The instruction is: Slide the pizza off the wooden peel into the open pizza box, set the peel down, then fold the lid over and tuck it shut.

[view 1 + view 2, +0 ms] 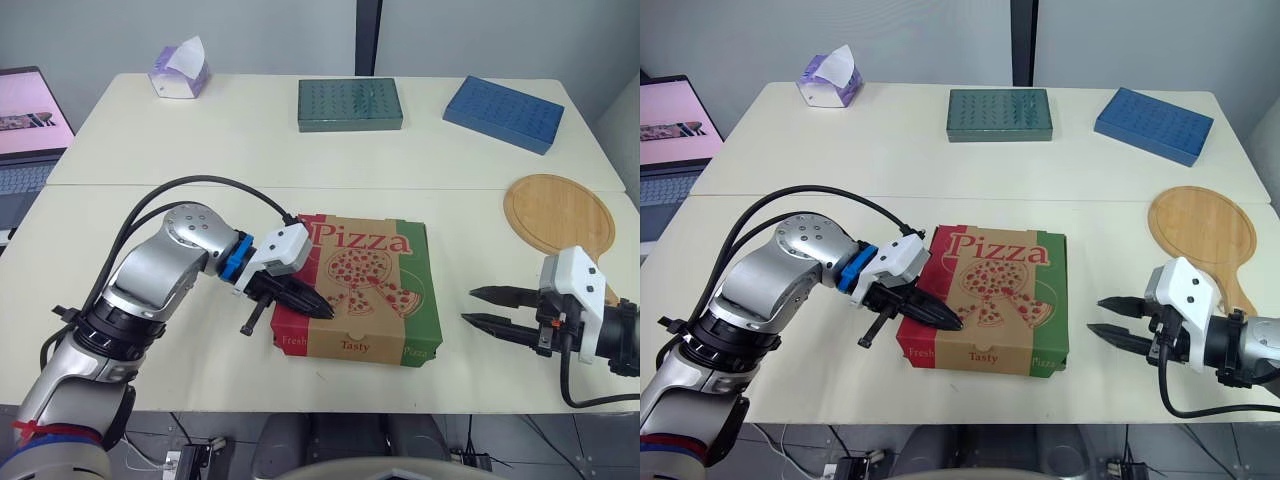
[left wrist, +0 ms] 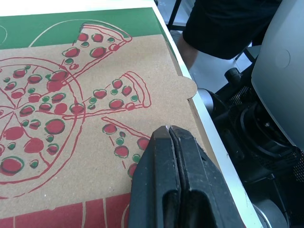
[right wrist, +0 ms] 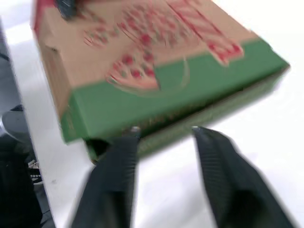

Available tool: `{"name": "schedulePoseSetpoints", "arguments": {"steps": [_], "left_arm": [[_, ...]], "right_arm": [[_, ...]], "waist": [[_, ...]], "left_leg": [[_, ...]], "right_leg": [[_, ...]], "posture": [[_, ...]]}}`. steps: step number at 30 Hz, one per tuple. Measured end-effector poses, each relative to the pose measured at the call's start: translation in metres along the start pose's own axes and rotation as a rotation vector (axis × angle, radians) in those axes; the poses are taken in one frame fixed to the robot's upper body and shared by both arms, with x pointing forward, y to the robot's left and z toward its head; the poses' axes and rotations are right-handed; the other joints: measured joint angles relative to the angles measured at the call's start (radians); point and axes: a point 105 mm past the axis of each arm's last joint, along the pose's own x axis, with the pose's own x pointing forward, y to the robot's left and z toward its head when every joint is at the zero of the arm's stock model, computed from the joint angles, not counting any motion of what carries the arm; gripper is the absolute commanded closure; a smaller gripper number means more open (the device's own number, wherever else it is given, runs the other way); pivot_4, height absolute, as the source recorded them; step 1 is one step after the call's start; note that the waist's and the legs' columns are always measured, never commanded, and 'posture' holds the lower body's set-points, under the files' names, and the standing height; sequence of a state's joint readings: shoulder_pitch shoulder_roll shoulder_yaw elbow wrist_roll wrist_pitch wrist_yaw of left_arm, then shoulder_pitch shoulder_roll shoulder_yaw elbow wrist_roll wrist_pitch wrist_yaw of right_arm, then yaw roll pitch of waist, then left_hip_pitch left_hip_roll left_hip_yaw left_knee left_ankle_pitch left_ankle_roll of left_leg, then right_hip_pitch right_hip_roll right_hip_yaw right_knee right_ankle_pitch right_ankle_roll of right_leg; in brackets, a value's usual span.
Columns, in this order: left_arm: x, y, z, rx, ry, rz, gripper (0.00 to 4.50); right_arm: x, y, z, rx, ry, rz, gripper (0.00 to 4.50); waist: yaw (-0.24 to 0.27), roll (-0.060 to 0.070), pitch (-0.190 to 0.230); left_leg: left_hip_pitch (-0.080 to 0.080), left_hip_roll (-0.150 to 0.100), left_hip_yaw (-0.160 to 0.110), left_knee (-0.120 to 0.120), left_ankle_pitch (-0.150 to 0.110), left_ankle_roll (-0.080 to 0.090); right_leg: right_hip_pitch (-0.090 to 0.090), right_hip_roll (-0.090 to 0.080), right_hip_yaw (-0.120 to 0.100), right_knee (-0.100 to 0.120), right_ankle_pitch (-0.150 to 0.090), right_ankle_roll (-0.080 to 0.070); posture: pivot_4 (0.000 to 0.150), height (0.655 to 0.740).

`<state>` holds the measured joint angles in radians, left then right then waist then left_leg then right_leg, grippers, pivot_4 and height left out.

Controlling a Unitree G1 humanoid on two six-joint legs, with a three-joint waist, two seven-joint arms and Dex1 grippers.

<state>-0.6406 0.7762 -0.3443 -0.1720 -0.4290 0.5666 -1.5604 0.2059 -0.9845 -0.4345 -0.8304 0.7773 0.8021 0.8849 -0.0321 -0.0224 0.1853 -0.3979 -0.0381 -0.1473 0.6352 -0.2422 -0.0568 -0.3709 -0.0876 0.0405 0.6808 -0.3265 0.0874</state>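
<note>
Nearest in the head views, the left gripper (image 1: 320, 309) rests on the near-left part of the pizza box (image 1: 350, 345). Its fingers (image 1: 298, 296) are clenched against each other, with the tips on the lid (image 1: 365, 262). That box sits shut at the near middle of the worktop (image 1: 200, 160), printed side up. To its right, apart from it across a strip of worktop, the right gripper (image 1: 469, 306) hangs with its fingers released and spread. Their tips point left at the box's green side. Farther right and a little farther back, the wooden peel (image 1: 556, 214) lies flat on the worktop, its handle pointing nearward and ending close to the right arm. Along the far side stand a tissue box (image 1: 180, 72) at the left, a dark green box (image 1: 350, 104) in the middle and a blue box (image 1: 504, 113) at the right. A laptop (image 1: 22, 130) sits open off the left edge.

Seen from the left wrist, the clenched fingers cover part of the lid's red pizza drawing, close to the box's edge with its rounded tab (image 2: 189, 88). Past the worktop's edge stands a person (image 2: 223, 19) in dark clothing.

Seen from the right wrist, the two spread fingers frame the box's green side wall, which crosses the way ahead of the tips.
</note>
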Motion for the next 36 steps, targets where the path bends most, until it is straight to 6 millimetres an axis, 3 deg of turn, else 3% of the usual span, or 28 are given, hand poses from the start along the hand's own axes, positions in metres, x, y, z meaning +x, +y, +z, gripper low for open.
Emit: {"name": "schedulePoseSetpoints", "arguments": {"steps": [4,15,30,36], "left_arm": [[-0.001,0.002,0.008,0.014,-0.015,-0.003,4.50],[-0.001,0.002,0.011,0.020,-0.022,-0.005,4.50],[-0.001,0.000,0.011,0.009,-0.024,-0.015,4.50],[0.000,-0.003,0.006,-0.005,-0.019,-0.018,4.50]], "right_arm": [[0.018,0.018,0.008,-0.100,-0.012,0.062,0.03],[0.042,0.021,0.000,-0.282,0.021,0.046,0.03],[0.048,0.009,0.009,-0.311,-0.044,-0.012,0.03],[0.050,0.014,-0.001,-0.279,-0.015,0.008,0.03]], "waist": [[0.000,0.000,0.000],[0.000,0.000,0.000],[-0.001,0.000,0.000],[0.000,0.000,0.000]], "left_leg": [[0.000,0.000,0.000,0.001,0.000,0.000],[0.000,0.000,0.000,0.001,0.000,0.000],[0.000,0.000,-0.001,0.001,0.000,0.000],[0.000,0.000,-0.001,0.001,0.000,0.000]], "right_leg": [[0.000,0.000,0.000,0.000,0.000,0.000],[0.000,0.000,0.000,0.000,0.000,0.000],[0.000,0.000,0.000,0.000,0.000,0.000],[0.000,0.000,0.000,0.000,0.000,0.000]], "posture": [[0.150,0.7400],[0.150,0.7400],[0.150,0.7400],[0.150,0.7400]]}}
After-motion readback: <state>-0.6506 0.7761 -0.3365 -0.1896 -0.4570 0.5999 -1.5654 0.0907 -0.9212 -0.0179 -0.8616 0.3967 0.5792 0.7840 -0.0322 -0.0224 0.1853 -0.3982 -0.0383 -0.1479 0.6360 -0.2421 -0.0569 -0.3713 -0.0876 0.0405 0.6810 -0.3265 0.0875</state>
